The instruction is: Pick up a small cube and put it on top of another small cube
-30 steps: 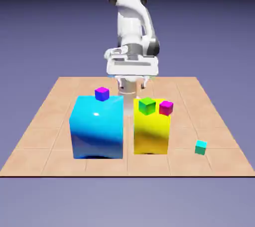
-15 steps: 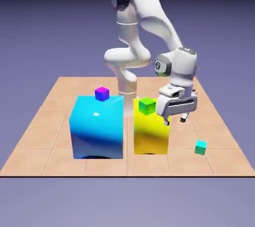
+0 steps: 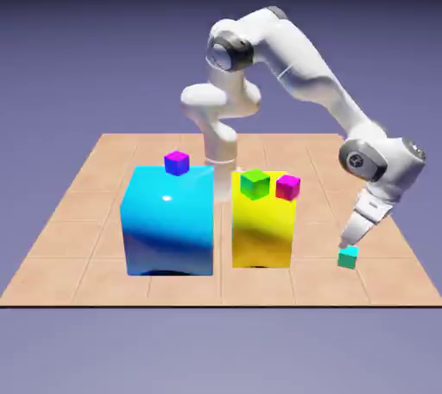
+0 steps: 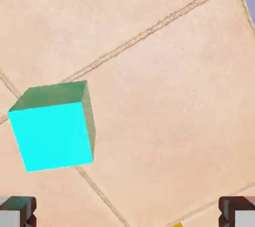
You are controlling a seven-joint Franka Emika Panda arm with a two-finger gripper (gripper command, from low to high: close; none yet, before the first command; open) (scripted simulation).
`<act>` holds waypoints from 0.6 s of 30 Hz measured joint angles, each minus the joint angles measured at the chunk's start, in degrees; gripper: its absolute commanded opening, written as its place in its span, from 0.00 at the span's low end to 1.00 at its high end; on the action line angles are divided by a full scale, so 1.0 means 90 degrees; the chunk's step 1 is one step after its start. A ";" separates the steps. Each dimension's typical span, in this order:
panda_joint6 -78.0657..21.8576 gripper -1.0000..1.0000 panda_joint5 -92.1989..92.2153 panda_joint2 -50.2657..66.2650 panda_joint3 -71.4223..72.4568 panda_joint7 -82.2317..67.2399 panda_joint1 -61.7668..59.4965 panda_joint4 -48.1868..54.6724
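End effector (image 4: 127, 212): fingers spread wide, nothing between them, positioned just above the small teal cube (image 3: 347, 257). Said cube rests on the bench (image 3: 186, 290), toward the exterior view's right, apart from the yellow block (image 3: 262, 232).

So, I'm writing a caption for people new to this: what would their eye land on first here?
Probably the big blue block on the exterior view's left, with the yellow block beside it, both bearing smaller cubes. Next, the white arm, arching over to the exterior view's right, its open jaws above the tiny teal cube.
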 measured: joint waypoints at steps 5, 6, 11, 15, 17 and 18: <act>-0.0659 0.50 -0.0344 0.0713 0.0394 0.0056 0.0073 0.0535; -0.0383 0.50 -0.0514 0.0883 0.0258 0.0152 0.0072 0.0391; -0.0171 0.00 -0.0633 0.1014 0.0153 0.0222 0.0070 0.0281; -0.0733 0.00 -0.0210 0.0211 0.0265 0.0204 0.0207 0.0464; -0.0837 0.00 0.0022 -0.0251 -0.0073 0.0287 0.0090 0.0250; -0.0889 0.00 0.0139 -0.0481 -0.0242 0.0328 0.0032 0.0143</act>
